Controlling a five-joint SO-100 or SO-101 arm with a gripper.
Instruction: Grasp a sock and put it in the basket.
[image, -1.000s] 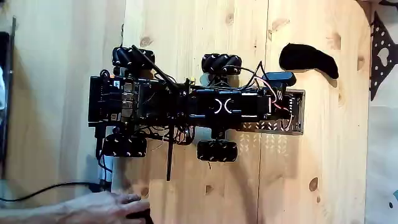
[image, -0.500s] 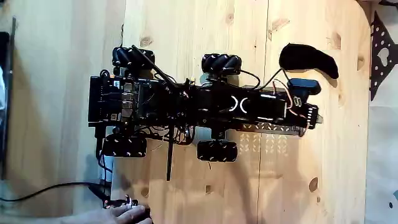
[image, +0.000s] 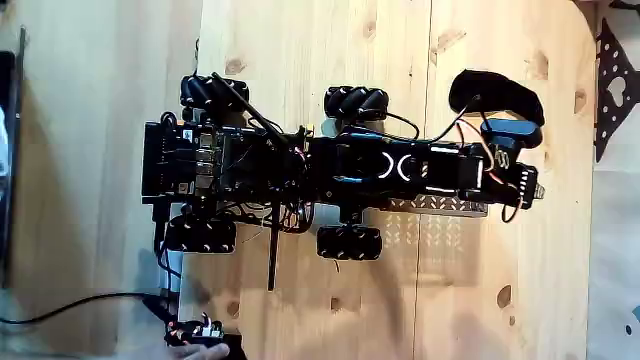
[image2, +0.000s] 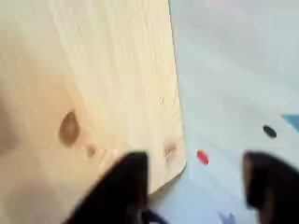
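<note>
In the fixed view the black sock (image: 492, 93) lies limp on the wooden table, at the upper right. The dark perforated basket (image: 446, 205) sits at the wheeled robot's right end, mostly under the outstretched arm. My gripper (image: 528, 184) reaches past the basket's right end, just below and to the right of the sock, and the arm's blue part (image: 510, 131) overlaps the sock's lower edge. In the blurred wrist view my gripper (image2: 198, 183) is open, its two dark fingers (image2: 127, 185) apart with only the table edge and pale floor between them.
The robot base (image: 230, 165) with its wheels fills the table's middle left. A black dotted sheet (image: 611, 88) lies off the table's right edge. A hand (image: 200, 343) holds a small device at the bottom edge, beside a black cable (image: 80, 302).
The arm has stretched out to the right, carrying the gripper from over the basket to beyond its right end, near the sock. The hand at the bottom has drawn back.
</note>
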